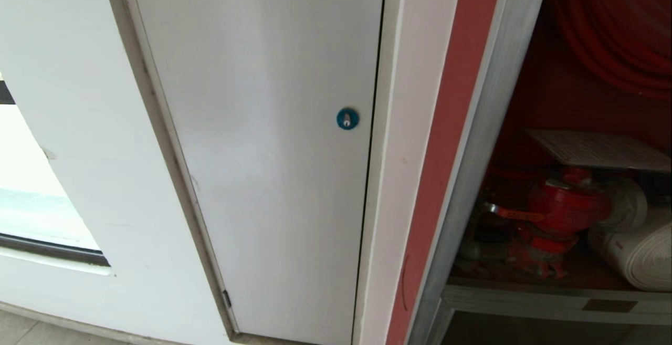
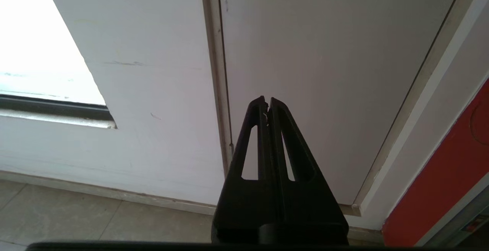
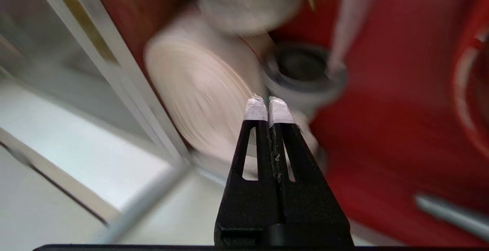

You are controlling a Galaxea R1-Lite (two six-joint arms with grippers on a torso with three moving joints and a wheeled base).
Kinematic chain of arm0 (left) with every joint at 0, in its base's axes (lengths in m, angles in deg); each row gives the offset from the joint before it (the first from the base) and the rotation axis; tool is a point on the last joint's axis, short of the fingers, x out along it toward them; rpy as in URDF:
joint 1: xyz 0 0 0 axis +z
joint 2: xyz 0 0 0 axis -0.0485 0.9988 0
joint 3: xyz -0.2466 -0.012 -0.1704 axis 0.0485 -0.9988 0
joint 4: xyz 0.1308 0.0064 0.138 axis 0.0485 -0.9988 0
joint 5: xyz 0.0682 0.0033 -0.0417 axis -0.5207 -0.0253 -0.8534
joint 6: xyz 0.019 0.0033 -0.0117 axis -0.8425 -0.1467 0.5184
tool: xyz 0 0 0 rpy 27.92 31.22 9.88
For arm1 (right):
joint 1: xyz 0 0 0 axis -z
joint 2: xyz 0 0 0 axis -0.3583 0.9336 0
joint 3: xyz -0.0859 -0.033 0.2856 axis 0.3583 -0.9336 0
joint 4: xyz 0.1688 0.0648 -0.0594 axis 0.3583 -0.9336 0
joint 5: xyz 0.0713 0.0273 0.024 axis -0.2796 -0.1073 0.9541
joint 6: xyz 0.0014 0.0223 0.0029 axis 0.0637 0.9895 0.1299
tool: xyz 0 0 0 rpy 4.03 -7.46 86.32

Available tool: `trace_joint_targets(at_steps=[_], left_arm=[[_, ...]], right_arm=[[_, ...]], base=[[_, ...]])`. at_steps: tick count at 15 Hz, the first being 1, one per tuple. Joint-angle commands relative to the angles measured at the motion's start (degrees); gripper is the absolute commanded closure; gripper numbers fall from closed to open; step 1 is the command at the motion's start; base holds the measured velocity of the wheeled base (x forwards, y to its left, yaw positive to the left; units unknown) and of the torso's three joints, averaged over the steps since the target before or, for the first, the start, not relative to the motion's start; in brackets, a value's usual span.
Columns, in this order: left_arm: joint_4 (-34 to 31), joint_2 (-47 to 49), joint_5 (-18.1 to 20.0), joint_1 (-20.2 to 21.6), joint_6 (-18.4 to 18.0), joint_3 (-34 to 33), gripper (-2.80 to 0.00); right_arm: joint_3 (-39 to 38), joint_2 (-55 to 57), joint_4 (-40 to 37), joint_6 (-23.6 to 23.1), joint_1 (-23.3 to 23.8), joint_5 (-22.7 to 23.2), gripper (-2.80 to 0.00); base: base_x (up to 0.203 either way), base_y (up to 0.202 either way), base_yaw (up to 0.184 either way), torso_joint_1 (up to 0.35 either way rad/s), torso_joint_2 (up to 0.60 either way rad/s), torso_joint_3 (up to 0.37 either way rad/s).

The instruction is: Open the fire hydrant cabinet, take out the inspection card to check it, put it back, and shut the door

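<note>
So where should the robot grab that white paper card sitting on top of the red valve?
Probably the inspection card by its near front edge, coming in from the open cabinet front. It lies flat on the red valve and overhangs it, so a tool could pinch above and below.

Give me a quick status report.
Both jaws shut, empty. Inspection card lying atop red valve inside the open fire hydrant cabinet. Nothing blocking.

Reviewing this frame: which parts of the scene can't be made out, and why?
- Inspection card print: too small, head view.
- Fire hydrant cabinet door: outside every view.
- Rolled hose detail: motion blur, right wrist view.
- Right end effector position: outside head view.
</note>
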Motion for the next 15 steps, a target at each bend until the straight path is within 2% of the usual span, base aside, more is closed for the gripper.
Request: trace_joint_targets(at_steps=[1, 2, 6, 8, 9, 13, 15], left_arm=[[0.0, 0.0, 0.0, 0.0, 0.0, -0.3, 0.0], [0.0, 0.0, 0.0, 0.1, 0.0, -0.3, 0.0], [0.0, 0.0, 0.0, 0.0, 0.0, -0.3, 0.0], [0.0, 0.1, 0.0, 0.0, 0.0, -0.3, 0.0], [0.0, 0.0, 0.0, 0.0, 0.0, -0.3, 0.0], [0.0, 0.0, 0.0, 0.1, 0.0, -0.3, 0.0], [0.0, 0.1, 0.0, 0.0, 0.0, -0.3, 0.0]], right_arm=[[-1.1, 2.5, 0.6, 0.3, 0.9, 3.6, 0.0], [-1.6, 3.2, 2.4, 0.6, 0.8, 3.8, -2.8], [-3.4, 6.1, 11.0, 0.5, 0.4, 3.0, -2.8], [-4.1, 9.6, 19.7, 0.7, -1.8, -0.2, -2.8], [-4.2, 10.8, 21.4, 1.6, -3.1, -0.8, -2.8], [-2.8, 12.6, 21.9, 3.4, -7.4, -3.0, -2.8], [-2.0, 13.8, 22.5, 3.5, -7.8, -4.0, -2.8]], base=[[0.0, 0.0, 0.0, 0.0, 0.0, 0.0], [0.0, 0.0, 0.0, 0.0, 0.0, 0.0], [0.0, 0.0, 0.0, 0.0, 0.0, 0.0], [0.0, 0.0, 0.0, 0.0, 0.0, 0.0], [0.0, 0.0, 0.0, 0.0, 0.0, 0.0], [0.0, 0.0, 0.0, 0.0, 0.0, 0.0], [0.0, 0.0, 0.0, 0.0, 0.0, 0.0]])
